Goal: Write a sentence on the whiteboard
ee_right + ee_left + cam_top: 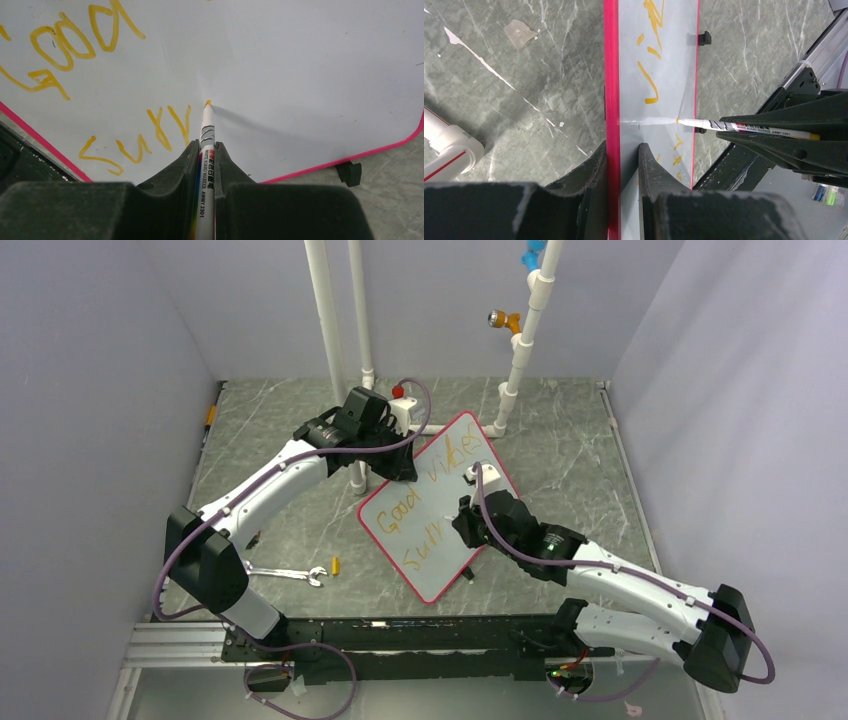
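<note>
The whiteboard [437, 510] lies tilted on the table, pale with a pink rim. My left gripper [622, 150] is shut on the whiteboard's far edge [612, 90], one finger each side of the rim. My right gripper [205, 146] is shut on a white marker [206, 165] with an orange tip. The tip sits at or just above the board surface [300, 75], right of the second line. The sentence [425, 502] is orange: "Good" [75, 40] with "vibes" above, and a second line starting "Sur" [140, 140].
White pipes [330, 330] stand behind the board, one with an orange valve [500, 320]. A wrench [290, 573] and a small orange piece [336, 565] lie left of the board. Grey walls close both sides. The rail [400, 635] runs along the near edge.
</note>
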`<state>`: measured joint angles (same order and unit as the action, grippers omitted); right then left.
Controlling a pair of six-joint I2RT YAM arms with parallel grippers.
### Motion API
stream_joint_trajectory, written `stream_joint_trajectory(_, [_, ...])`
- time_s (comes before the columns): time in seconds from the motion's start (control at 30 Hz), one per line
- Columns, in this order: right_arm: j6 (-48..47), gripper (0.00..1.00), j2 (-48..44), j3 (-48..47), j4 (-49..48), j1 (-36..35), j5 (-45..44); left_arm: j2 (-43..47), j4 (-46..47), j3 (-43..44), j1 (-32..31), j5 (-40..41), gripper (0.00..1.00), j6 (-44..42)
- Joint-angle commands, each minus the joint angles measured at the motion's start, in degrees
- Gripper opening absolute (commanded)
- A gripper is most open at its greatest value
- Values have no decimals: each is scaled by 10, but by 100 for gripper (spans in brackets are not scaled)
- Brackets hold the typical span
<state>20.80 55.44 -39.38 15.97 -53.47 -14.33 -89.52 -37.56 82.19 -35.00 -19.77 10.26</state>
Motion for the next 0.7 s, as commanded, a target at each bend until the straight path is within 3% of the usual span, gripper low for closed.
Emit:
stream_joint_trajectory(0.0, [12, 0, -2, 26, -16, 0, 35, 7, 15, 5, 1, 69, 0, -50])
stream_joint_trajectory(0.67, [45, 0, -29, 37, 32, 0, -10, 11, 16, 4, 1, 68, 0, -47])
